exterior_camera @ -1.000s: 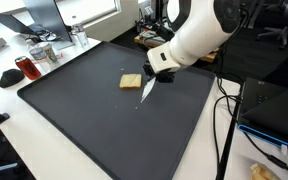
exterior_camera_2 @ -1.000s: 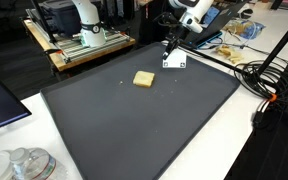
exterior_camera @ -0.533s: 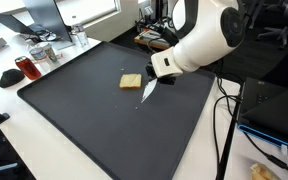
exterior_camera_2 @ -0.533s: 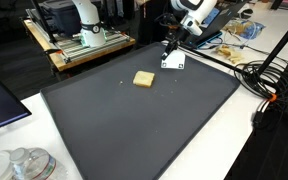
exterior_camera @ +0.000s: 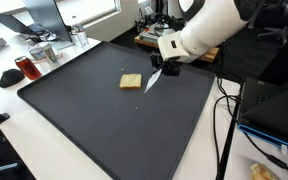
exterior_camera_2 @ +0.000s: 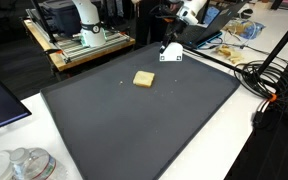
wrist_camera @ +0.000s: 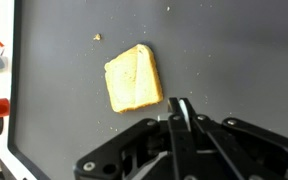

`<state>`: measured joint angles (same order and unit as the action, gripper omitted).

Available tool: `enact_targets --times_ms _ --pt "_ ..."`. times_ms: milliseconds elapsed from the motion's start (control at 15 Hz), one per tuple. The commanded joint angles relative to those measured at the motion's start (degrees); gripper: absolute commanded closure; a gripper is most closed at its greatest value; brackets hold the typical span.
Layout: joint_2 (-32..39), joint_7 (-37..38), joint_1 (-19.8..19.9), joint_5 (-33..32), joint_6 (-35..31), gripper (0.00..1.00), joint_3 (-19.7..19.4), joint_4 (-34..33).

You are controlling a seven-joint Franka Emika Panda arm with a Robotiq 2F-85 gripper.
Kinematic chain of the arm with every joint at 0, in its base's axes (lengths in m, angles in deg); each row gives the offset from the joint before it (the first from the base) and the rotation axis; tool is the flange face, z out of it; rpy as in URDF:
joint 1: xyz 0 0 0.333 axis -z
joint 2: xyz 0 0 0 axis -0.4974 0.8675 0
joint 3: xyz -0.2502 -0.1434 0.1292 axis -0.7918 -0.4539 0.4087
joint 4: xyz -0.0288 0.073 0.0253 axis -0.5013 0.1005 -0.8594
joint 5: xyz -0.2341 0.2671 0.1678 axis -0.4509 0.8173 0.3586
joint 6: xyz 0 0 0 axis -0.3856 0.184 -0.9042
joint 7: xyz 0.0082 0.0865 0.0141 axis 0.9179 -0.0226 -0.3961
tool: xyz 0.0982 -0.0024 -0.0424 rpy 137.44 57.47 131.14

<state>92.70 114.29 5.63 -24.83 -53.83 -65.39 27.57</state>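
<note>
The gripper (exterior_camera: 168,69) is clenched on a white knife (exterior_camera: 152,83), and the blade points down toward the black mat (exterior_camera: 94,130). The slice of bread (exterior_camera: 130,81) lies flat on the mat, just beside the blade tip and well apart from every mat edge. In the wrist view a small crumb (wrist_camera: 96,37) lies near the slice. Wide bare mat extends toward the near edge.

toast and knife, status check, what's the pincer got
Pincer shut on knife, blade angled down toward the black mat. Toast slice flat on the mat, just beside the blade tip, no contact seen. Nothing between them.
</note>
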Motion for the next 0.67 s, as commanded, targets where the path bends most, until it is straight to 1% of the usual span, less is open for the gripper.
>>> enact_targets --times_ms 0,333,600 --pt "-9.73 1.23 2.92 1.82 -8.11 0.99 1.25 11.61" --pt "-18.55 -1.13 7.42 3.06 -21.47 0.99 0.9 23.6" --pt "-23.8 -3.93 11.27 3.78 -29.54 0.99 0.21 30.7"
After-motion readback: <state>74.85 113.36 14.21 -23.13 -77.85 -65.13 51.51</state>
